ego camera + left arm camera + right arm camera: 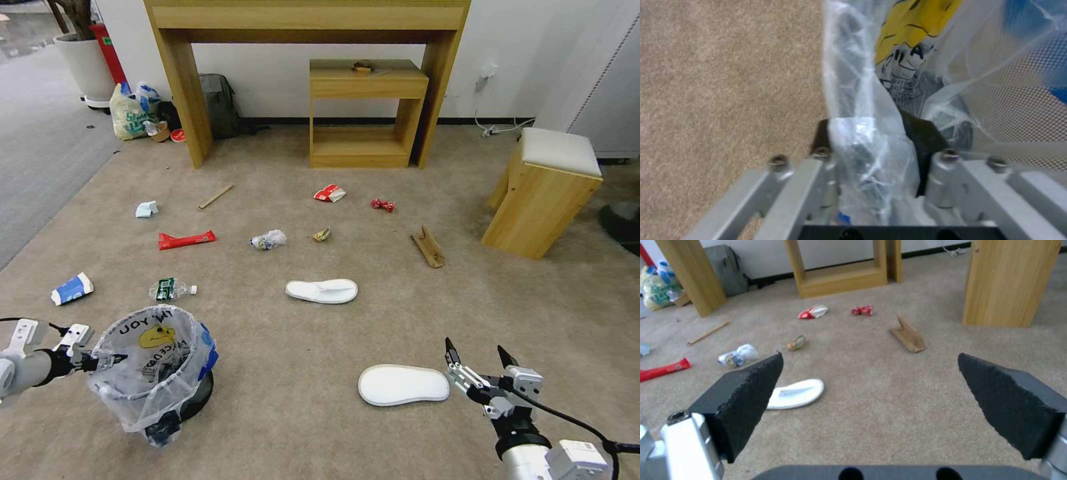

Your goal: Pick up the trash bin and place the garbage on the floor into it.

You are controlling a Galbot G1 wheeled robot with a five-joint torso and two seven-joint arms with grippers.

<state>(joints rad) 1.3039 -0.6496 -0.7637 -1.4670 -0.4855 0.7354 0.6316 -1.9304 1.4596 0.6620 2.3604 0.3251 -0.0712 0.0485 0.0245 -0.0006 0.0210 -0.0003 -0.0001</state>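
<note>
Gripping the rim, apparently, left claw tilts bag-lined trash bin.

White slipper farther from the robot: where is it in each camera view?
Head view: flat white slipper, near centre.
Left wrist view: faces the clear-bagged trash bin instead.
Right wrist view: slipper nearer than the brown cardboard strip.
Shared landmark: that strip, right of the slipper.

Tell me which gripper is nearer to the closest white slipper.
Right. The right gripper hangs open just beside the near white slipper, on its right end. The left gripper is farther off, at the near left, shut on the trash bin rim.
</note>
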